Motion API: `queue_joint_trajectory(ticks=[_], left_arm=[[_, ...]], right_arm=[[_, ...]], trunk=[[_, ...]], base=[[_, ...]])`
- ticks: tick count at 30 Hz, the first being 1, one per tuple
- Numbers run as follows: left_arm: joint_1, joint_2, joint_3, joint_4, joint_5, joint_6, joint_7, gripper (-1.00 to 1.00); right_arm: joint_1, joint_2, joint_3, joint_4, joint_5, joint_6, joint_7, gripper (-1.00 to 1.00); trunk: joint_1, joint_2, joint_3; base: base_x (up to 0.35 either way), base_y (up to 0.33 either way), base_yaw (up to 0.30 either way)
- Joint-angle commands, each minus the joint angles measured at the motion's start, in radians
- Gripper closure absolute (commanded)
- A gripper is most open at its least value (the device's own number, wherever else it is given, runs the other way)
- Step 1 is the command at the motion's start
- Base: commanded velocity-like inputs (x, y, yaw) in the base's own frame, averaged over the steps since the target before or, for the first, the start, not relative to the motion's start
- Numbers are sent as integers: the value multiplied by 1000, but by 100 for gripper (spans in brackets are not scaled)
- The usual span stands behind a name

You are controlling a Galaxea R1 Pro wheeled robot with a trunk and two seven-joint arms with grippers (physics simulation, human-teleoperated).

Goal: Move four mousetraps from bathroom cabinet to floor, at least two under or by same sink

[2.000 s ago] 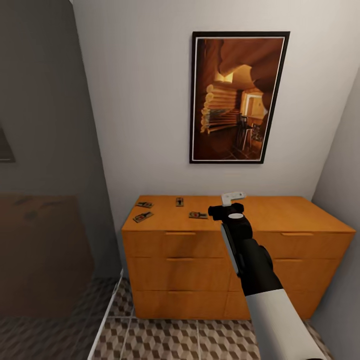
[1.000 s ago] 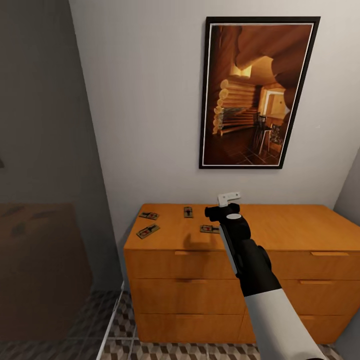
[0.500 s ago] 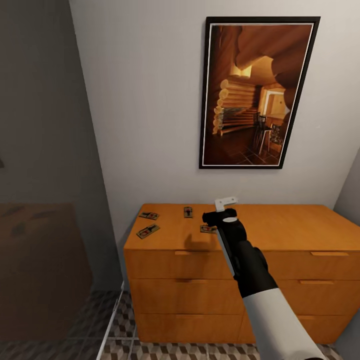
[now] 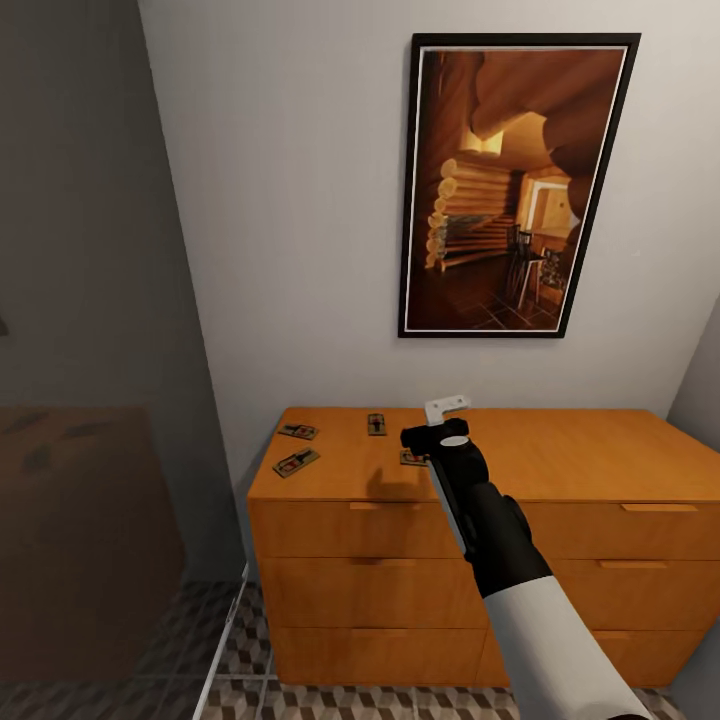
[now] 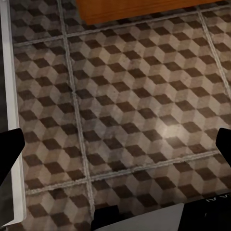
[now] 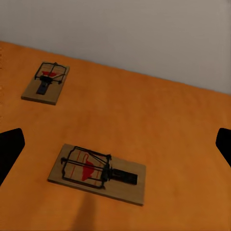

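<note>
The right gripper (image 4: pixel 447 404) has slid left over the cabinet (image 4: pixel 560 450) — its arm now covers more of the nearest mousetrap (image 4: pixel 408 458) — after the camera closed in.

A framed picture (image 4: pixel 505 185) of a log interior hangs on the pale grey wall (image 4: pixel 290 220).

The head camera faces the cabinet (image 4: pixel 470 480) from above and in front. The right wrist camera looks closely at its top; the left wrist one looks straight down at the bathroom floor (image 5: pixel 134 110).

Open air above mousetrap (image 6: pixel 96 173)
</note>
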Motion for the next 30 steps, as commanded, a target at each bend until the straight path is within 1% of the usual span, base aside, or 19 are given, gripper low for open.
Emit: queue_joint_trajectory(ticks=[1, 5, 9, 10, 14, 17, 30], left_arm=[[0, 0, -3, 1, 1, -3, 0, -100], [-1, 0, -3, 1, 1, -3, 0, -100], [0, 0, -3, 2, 2, -2, 0, -100], [0, 0, -3, 2, 1, -2, 0, -100], [0, 0, -3, 2, 1, -2, -1, -100], [0, 0, -3, 2, 1, -1, -1, -100], [-1, 0, -3, 2, 1, -1, -1, -100]], right_arm=[[-1, 0, 3, -1, -1, 5, -4, -100], [-1, 0, 4, -13, -12, 5, -3, -100], [-1, 0, 5, -27, -43, 1, -1, -100], [-1, 0, 5, -31, -60, -2, 3, -100], [-1, 0, 5, -35, -99, -6, 13, -100], [-1, 0, 5, -36, -115, -7, 16, -100], [-1, 0, 4, -37, -126, -15, 23, -100]], trunk=[[0, -1, -1], [0, -1, -1], [0, -1, -1], [0, -1, -1], [0, -1, -1], [0, -1, -1], [0, -1, -1]], base=[[0, 0, 0], [0, 0, 0], [0, 0, 0], [0, 0, 0], [0, 0, 0], [0, 0, 0], [0, 0, 0]])
